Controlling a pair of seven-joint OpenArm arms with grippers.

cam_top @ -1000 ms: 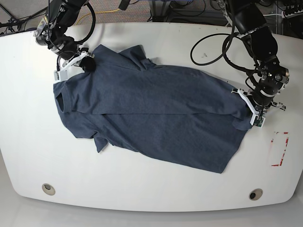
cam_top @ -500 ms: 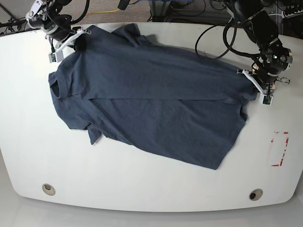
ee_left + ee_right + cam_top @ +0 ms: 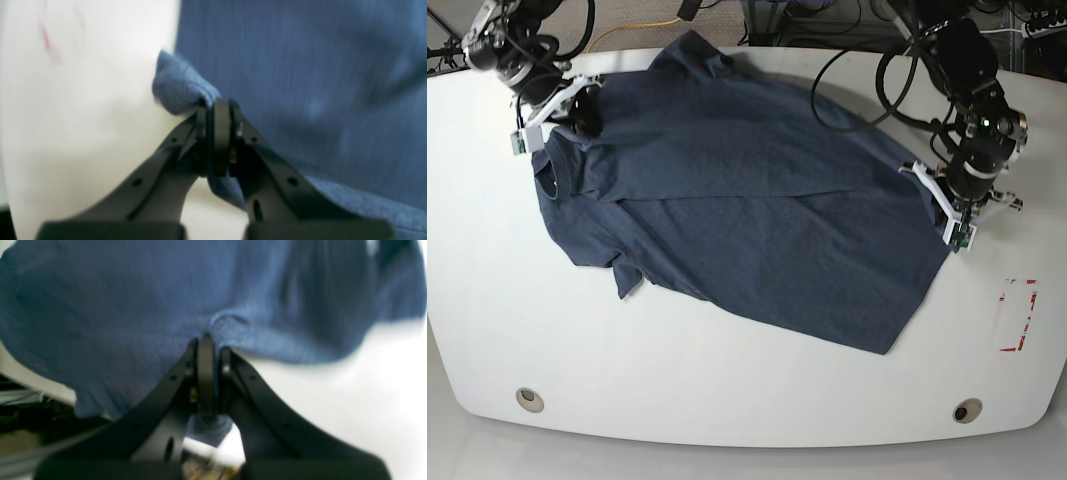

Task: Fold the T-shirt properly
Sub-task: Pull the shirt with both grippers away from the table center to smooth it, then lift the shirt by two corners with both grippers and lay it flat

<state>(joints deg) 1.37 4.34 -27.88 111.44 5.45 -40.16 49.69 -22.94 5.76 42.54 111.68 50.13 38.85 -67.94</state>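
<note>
The dark navy T-shirt (image 3: pixel 747 200) lies spread across the white table (image 3: pixel 727 380), its far edge raised and a crease running through its middle. No lettering shows. At the base view's right, my left gripper (image 3: pixel 939 205) is shut on the shirt's right edge. The left wrist view shows the left gripper (image 3: pixel 218 104) pinching a bunched fold of the T-shirt (image 3: pixel 300 66). At the base view's left, my right gripper (image 3: pixel 582 115) is shut on the cloth near the collar. In the right wrist view, the right gripper (image 3: pixel 206 340) pinches the T-shirt (image 3: pixel 116 306).
A red-outlined marking (image 3: pixel 1017 315) sits on the table near its right edge. Two round holes (image 3: pixel 529 399) (image 3: pixel 967 411) lie along the front edge. Cables (image 3: pixel 877 90) trail from the arm at the far right.
Both grippers kept their hold and carried the shirt's gripped edge toward the far side of the table, then a little way back. The cloth now covers more of the far side.
</note>
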